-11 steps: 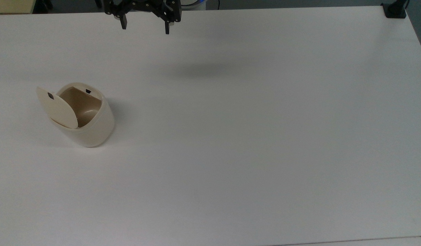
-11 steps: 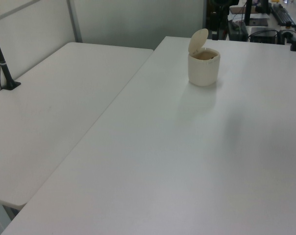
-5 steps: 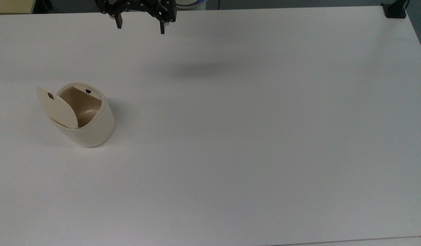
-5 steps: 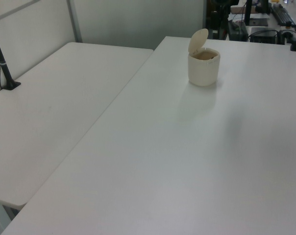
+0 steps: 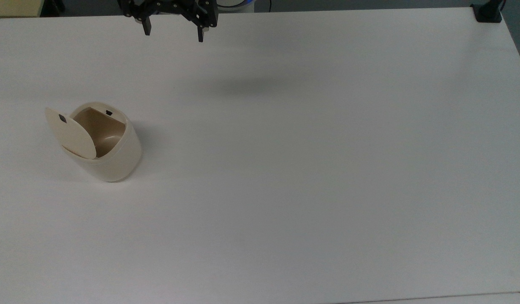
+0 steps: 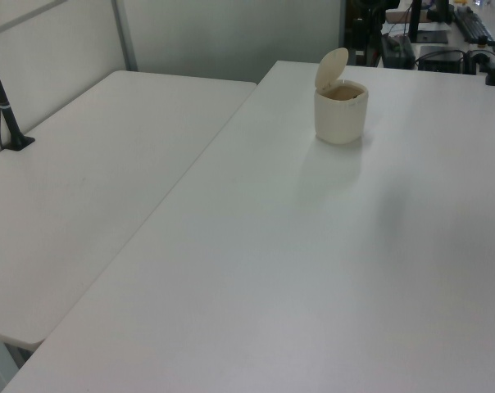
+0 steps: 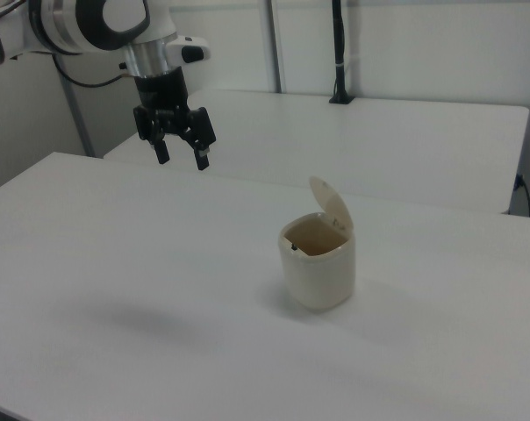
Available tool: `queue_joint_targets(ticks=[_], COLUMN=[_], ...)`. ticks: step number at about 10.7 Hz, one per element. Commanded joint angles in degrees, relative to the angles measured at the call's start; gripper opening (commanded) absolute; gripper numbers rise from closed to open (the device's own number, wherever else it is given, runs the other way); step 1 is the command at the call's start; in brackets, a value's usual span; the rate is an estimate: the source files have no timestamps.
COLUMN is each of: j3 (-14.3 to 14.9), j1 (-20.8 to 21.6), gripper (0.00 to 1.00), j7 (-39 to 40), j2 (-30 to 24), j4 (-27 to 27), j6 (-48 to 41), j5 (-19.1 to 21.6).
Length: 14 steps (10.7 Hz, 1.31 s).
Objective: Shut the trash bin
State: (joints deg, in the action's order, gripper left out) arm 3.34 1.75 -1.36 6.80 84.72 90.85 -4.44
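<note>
The cream-beige trash bin (image 5: pixel 112 158) (image 6: pixel 341 119) (image 7: pixel 319 272) stands on the white table (image 5: pixel 306 169) toward the top view's left. Its flat lid (image 5: pixel 70 133) (image 6: pixel 331 67) (image 7: pixel 332 205) is swung up on its hinge, showing the tan inside (image 5: pixel 100 128) and a small black latch mark (image 5: pixel 62 119). My black gripper (image 5: pixel 173 36) (image 7: pixel 181 155) hangs open high above the table's far edge in the top view, well away from the bin, with nothing between its fingers.
A second white table (image 6: pixel 92 180) (image 7: pixel 379 140) adjoins this one. A black clamp post (image 5: pixel 488 12) sits at the top view's upper right corner, another post (image 6: pixel 6 106) on the adjoining table. Wide bare tabletop lies between gripper and bin.
The gripper moved slightly toward the top view's left between one second and half a second ago, then held still. The bin and lid have not moved.
</note>
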Motion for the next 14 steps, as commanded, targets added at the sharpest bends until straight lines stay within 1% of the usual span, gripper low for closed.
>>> queue_joint_targets(ticks=[1, 5, 6, 7, 8, 9, 10, 11, 12, 13, 14], j3=[0.5, 0.4, 0.4, 0.4, 0.4, 0.4, 0.4, 0.4, 0.4, 0.4, 0.4], j1=[0.2, 0.2, 0.2, 0.2, 0.2, 0.2, 0.2, 0.2, 0.2, 0.3, 0.3], gripper=[1.0, 0.89, 0.85, 0.78, 0.66, 0.5, 0.32, 0.19, 0.13, 0.1, 0.1], j7=[3.5, 4.1, 4.5, 4.8, 5.0, 5.6, 5.6, 5.6, 5.6, 5.6, 5.6], j2=[-1.4, -1.4, -1.4, -1.4, -1.4, -1.4, -1.4, -1.3, -1.3, -1.3, -1.3], j4=[1.2, 1.2, 1.3, 1.2, 1.3, 1.3, 1.3, 1.3, 1.3, 1.4, 1.4], j6=[-0.1, -0.1, -0.1, -0.1, -0.1, -0.1, -0.1, -0.1, -0.1, -0.1, -0.1], j5=[-0.3, -0.3, -0.3, -0.3, -0.3, -0.3, -0.3, -0.3, -0.3, -0.3, -0.2])
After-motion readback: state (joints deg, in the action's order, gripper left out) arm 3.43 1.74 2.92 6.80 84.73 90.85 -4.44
